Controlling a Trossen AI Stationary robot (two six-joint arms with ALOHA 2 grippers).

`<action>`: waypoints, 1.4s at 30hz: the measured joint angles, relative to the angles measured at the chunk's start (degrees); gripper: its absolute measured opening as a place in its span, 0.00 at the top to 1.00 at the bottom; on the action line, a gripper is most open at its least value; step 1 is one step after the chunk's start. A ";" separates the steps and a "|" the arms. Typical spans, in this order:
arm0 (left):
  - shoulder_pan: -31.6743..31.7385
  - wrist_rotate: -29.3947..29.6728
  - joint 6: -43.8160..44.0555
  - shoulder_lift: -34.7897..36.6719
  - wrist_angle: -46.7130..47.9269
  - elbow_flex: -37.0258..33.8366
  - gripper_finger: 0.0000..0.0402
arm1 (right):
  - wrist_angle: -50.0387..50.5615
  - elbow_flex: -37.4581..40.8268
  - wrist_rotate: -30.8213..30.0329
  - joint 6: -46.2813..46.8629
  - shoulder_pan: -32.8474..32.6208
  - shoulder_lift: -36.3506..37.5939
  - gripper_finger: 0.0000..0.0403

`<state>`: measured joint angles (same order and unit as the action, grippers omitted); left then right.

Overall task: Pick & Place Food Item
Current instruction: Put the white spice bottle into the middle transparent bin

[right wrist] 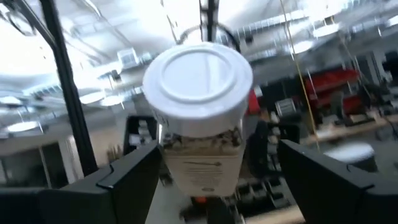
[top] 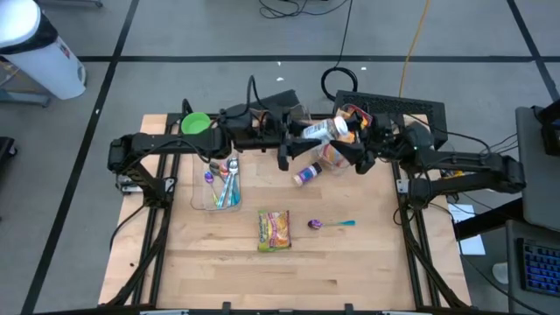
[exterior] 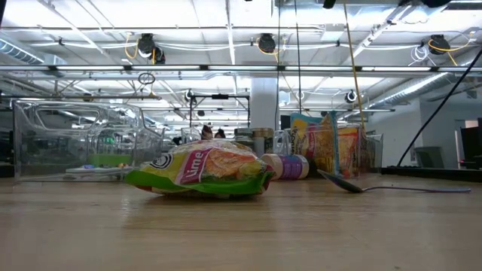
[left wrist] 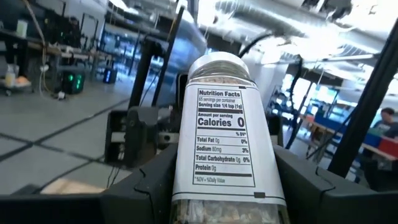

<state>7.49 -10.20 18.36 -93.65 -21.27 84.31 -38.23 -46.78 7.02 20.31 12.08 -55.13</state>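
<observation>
Two grippers meet above the table's rear: the left gripper (top: 302,133) clamps a clear, white-capped seasoning jar (top: 320,129) with a paper label, while the right gripper (top: 348,144) stands wide, its fingers either side of the cap.

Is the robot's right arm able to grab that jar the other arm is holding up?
Probably yes. The right gripper is open, its fingers either side of the jar, whose white lid faces it. The left gripper holds the jar's body, and nothing sits between them.
</observation>
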 joint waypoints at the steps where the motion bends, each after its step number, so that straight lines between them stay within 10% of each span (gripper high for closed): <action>1: -0.01 0.02 -0.01 -0.16 -0.91 0.00 0.49 | -2.47 0.24 -0.06 0.20 -0.13 -0.54 0.23; 15: 0.00 -0.04 0.91 -1.64 -3.00 0.07 0.49 | -13.15 0.36 0.33 4.75 -0.16 -6.67 0.24; 31: 0.15 0.93 0.87 -1.66 -1.44 0.07 0.49 | -14.02 0.36 1.74 3.87 -0.13 -6.82 0.52; 42: 0.86 -1.88 3.21 -1.36 3.65 0.02 0.21 | -12.90 0.36 2.30 6.12 -0.02 -6.87 0.52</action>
<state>8.35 -12.07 21.58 -95.01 -17.62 84.33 -51.13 -46.41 9.32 26.44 12.05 -62.00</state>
